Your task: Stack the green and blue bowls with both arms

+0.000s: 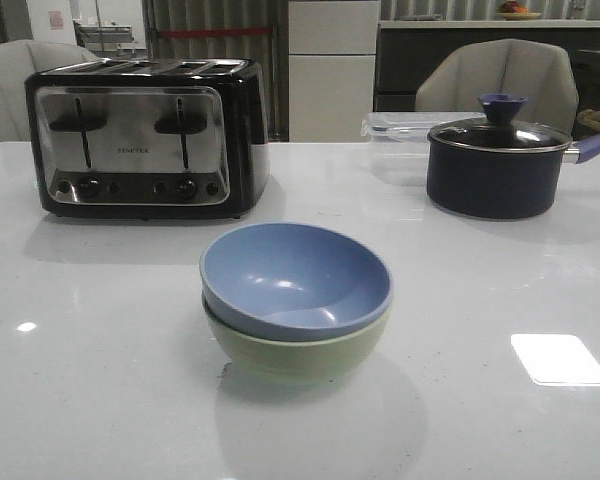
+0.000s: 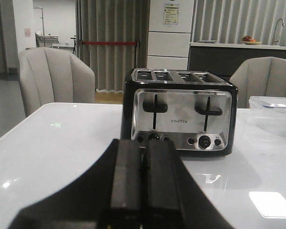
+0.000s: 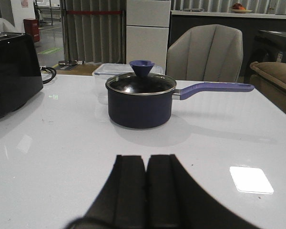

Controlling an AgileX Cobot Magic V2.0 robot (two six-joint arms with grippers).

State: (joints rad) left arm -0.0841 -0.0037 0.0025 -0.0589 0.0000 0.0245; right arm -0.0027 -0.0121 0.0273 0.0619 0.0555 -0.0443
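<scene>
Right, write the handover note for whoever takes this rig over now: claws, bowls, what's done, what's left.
Left claw: shut, empty, facing the toaster, away from the bowls.
Right claw: shut, empty, facing the lidded pot.
Bowls: the blue bowl sits nested inside the green bowl, mid-table in front of the toaster, slightly tilted. Neither arm shows in the front view.
Done: the stack looks made, blue on green.
Left: probably nothing but a check that the blue bowl is seated evenly.

Beige chairs (image 1: 505, 75) stand behind the glossy white table (image 1: 100, 380), before grey curtains (image 2: 112, 45).
</scene>
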